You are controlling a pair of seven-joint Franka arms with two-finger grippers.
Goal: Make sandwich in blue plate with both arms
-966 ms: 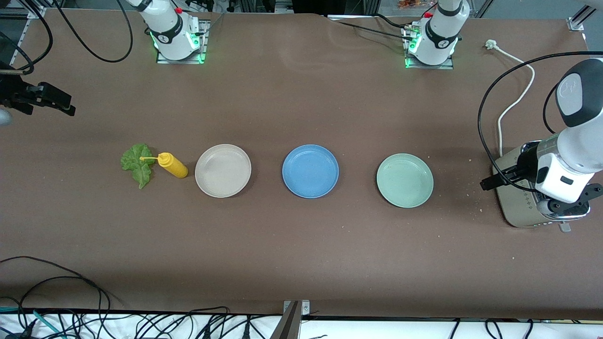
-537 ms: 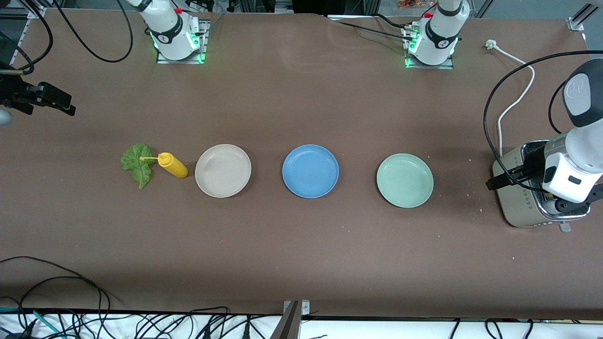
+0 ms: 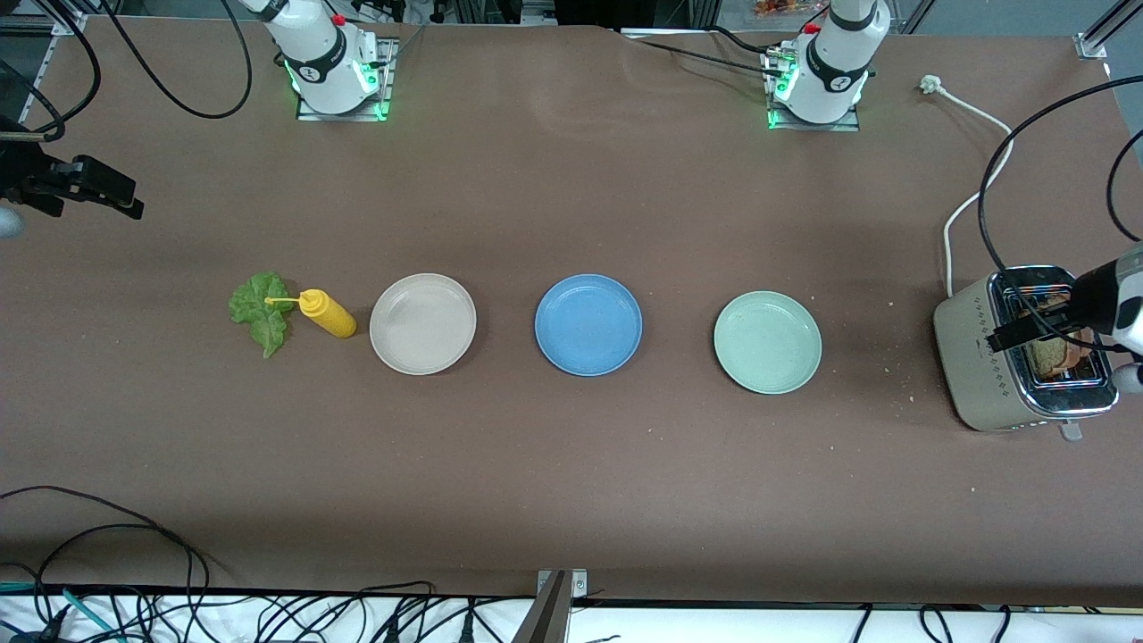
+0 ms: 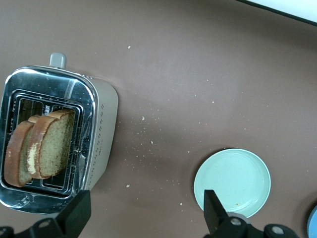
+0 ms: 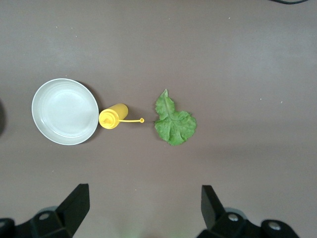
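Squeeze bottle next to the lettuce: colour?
Yellow squeeze bottle, nozzle included; clearest in the right wrist view.

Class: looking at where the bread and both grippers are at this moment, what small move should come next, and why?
Probably the open left gripper should lower toward the bread slices standing in the toaster. The blue plate is bare, so bread likely goes first. The lettuce leaf lies on the table beside the yellow bottle, with the open right gripper above.

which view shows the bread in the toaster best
The left wrist view: both bread slices stand clear in the toaster slots. The front view shows them small and partly covered by the left arm; the right wrist view, not at all.
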